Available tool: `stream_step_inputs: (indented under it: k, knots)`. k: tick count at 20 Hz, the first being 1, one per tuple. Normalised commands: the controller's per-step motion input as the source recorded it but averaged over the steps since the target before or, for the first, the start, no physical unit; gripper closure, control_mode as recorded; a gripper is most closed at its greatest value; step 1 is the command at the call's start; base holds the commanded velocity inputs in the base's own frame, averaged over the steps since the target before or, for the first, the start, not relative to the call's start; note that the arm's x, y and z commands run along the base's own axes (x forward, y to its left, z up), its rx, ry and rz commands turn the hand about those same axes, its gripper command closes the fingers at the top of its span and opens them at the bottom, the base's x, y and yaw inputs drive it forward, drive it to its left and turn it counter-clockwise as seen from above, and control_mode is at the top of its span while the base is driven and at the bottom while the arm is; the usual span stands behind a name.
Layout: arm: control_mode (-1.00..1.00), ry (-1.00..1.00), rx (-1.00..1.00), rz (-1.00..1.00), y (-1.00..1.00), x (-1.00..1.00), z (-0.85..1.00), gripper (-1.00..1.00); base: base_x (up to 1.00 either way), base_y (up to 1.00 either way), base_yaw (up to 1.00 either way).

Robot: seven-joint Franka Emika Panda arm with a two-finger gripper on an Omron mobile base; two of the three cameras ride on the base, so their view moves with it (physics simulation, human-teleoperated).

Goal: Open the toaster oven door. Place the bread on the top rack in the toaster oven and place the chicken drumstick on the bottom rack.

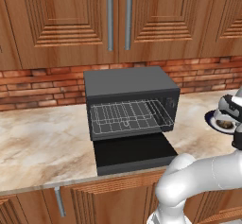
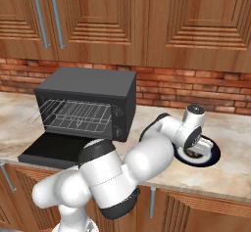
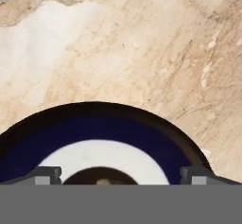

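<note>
A boxy dark grey-black toaster oven (image 1: 130,102) sits on a marble counter (image 1: 42,142) against a red brick wall (image 1: 42,88), under wooden cabinets (image 1: 61,20). Its toaster oven door (image 1: 133,153) is folded fully down, lying flat and black over the counter's front edge. Inside, thin silver wire shelves show; the top rack (image 2: 76,111) and the bottom rack (image 2: 73,123) sit close together and both look bare.

To the right of the oven, well apart from it, is a round plate (image 2: 212,155) with a dark blue rim and white center. The gripper (image 2: 198,149) hangs low over this plate. From the hand camera, the 2 fingertips (image 3: 47,176) stand wide apart, spread either side of a brown item (image 3: 101,176) at the plate's center. That item is cut off at the view's lower edge and hidden behind the hand elsewhere, so I cannot tell whether it is bread or drumstick.
</note>
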Motion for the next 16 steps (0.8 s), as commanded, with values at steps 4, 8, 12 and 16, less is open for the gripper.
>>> stream_step_inputs:
  k: [4,8,12,16]
  knots:
    - [-1.00,0.02,0.00,0.00,-0.07,0.19,-0.28,-1.00,0.00,0.00,0.00]
    - [-1.00,0.01,0.00,0.00,-0.16,0.12,-0.17,-1.00,0.00,0.00,0.00]
    - [-1.00,0.00,0.00,0.00,-0.35,0.11,-0.17,-1.00,0.00,0.00,0.00]
    - [-1.00,-0.01,0.00,0.00,-0.08,0.10,-0.16,-1.00,0.00,0.00,0.00]
